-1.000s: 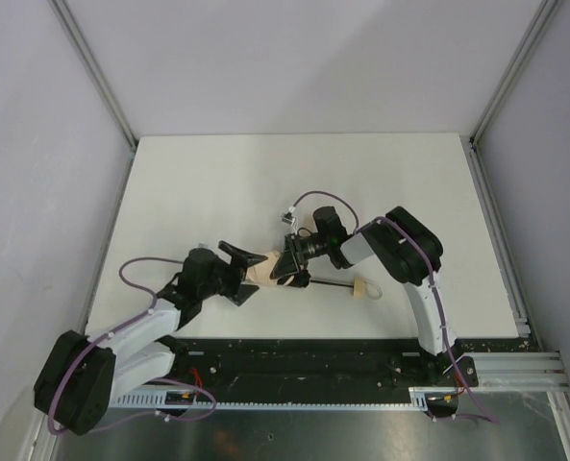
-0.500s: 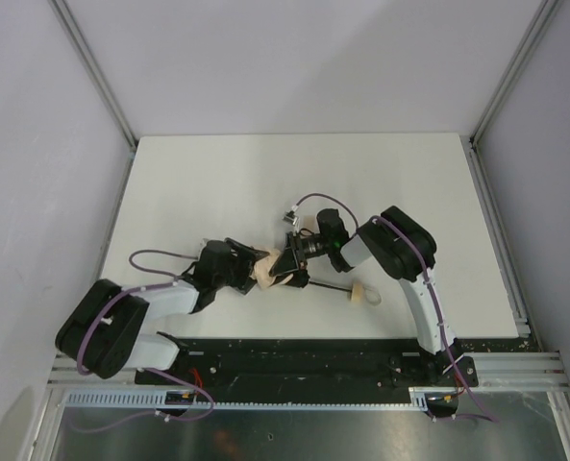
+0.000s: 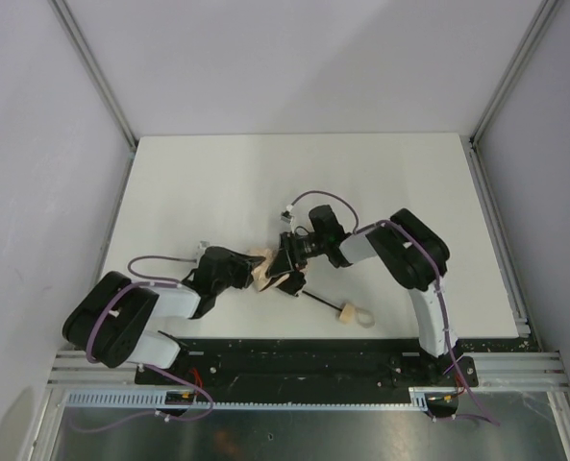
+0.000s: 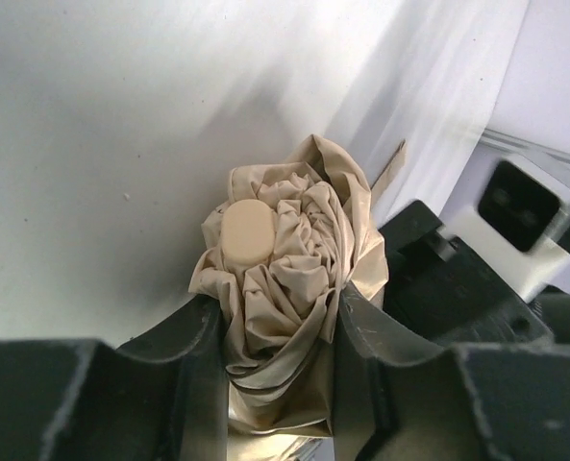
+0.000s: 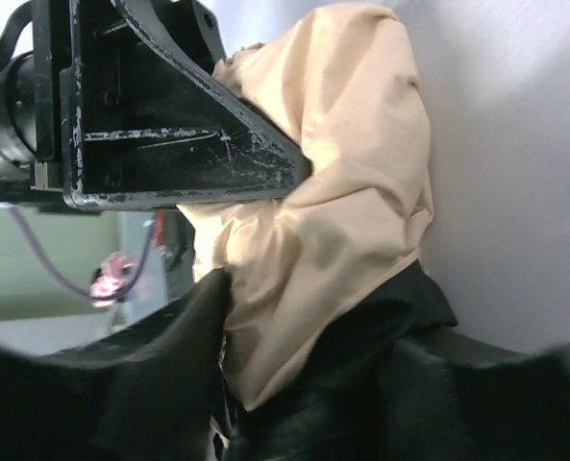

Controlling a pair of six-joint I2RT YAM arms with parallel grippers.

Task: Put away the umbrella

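Two grippers are on the umbrella at once, so I judge this to be the gathering step: the cloth is being bunched tight so it can be wrapped and stowed.

The left gripper has its fingers pressed against either side of the crumpled cloth, pinching the bundle at its tip end. In the right wrist view, cloth fills the gap of the right gripper, with a finger against each side. I read that as a pinch too, though I cannot tell how firm it is. The left gripper sits just beside it on the same bundle.

The umbrella lies on the table near its front edge, between the two arms. Its thin dark shaft runs out towards the right arm's base and ends in the small pale handle, which rests free on the surface.

The cloth is beige and soft, full of loose folds, with a smooth pale cap at the middle of the bunch. It looks far from neatly rolled.

Next, I would want one side to hold steady while the other twists or smooths the folds. The shaft also looks extended, so it probably needs pushing in.
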